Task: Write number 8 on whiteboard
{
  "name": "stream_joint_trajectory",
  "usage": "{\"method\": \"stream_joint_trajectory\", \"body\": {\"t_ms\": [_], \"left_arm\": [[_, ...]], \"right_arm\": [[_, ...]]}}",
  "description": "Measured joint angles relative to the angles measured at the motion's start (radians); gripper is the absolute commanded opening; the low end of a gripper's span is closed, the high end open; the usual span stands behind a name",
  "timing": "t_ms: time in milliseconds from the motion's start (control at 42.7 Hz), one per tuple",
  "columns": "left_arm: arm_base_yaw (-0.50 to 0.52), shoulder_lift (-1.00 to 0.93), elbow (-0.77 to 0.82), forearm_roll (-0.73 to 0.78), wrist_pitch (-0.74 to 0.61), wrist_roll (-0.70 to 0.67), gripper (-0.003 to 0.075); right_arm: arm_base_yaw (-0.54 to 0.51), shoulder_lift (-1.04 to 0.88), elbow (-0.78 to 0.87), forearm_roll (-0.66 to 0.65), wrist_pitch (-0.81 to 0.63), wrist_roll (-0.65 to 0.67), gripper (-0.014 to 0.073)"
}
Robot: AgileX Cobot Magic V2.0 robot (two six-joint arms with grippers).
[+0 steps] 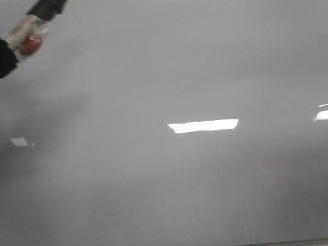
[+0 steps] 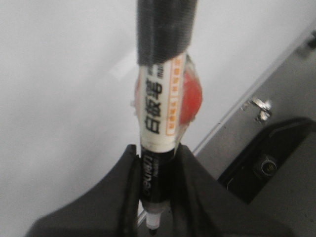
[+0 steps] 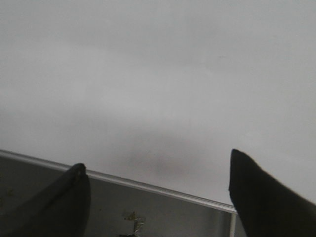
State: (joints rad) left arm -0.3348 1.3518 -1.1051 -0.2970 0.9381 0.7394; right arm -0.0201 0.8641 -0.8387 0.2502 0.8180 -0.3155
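**A:** Where's the marker (image 2: 160, 123)?

**B:** Left gripper (image 2: 154, 197) is clamped on its lower barrel near the tip, up at the top-left of the whiteboard (image 1: 202, 188). No 8 drawn yet. It's light, stiff and slick plastic, so I'd grip low. Right gripper (image 3: 158, 182) is wide open and holding nothing.

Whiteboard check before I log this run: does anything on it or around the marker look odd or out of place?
One thing stands out: there's a round red object on the marker's barrel. The whiteboard is unmarked, showing only light reflections; the left gripper holds the marker, and the right gripper is open.
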Motion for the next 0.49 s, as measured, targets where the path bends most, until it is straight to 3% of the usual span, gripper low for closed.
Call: {"method": "stream_joint_trajectory", "body": {"t_ms": [257,491], "left_arm": [[-0.241,0.087,-0.032,-0.006,0.007,0.090,-0.0020],[-0.389,0.127,-0.073,0.042,0.007,0.117,-0.0020]], "right_arm": [[0.024,0.121,-0.058,0.267,0.128,-0.393,0.0591],[0.225,0.194,-0.099,0.315,0.185,-0.635,0.0591]]}}
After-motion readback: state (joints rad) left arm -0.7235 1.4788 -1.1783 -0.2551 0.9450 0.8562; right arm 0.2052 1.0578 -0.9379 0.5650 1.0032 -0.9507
